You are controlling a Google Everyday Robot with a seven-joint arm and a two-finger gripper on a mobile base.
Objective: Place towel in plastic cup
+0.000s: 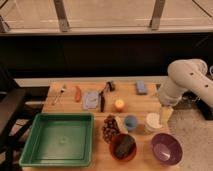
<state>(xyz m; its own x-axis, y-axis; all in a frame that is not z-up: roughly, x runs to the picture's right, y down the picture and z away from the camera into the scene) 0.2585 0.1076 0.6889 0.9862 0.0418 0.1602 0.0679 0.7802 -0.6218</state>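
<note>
The towel [91, 99], a pale grey-blue cloth, lies flat on the wooden table [135, 102], left of centre. The plastic cup [131, 122], small and light blue, stands upright nearer the front, right of centre. My gripper [166, 114] hangs from the white arm [187, 80] at the table's right edge, just right of a white cup [153, 121]. It is far to the right of the towel. The gripper is open and holds nothing.
A large green tray [57, 137] fills the front left. A purple bowl [166, 148] and a brown bowl [123, 147] holding a dark object stand at the front. A blue block [141, 87], black utensil [103, 97], orange item [78, 93], yellow piece [119, 104] and dark grapes [110, 127] are scattered around.
</note>
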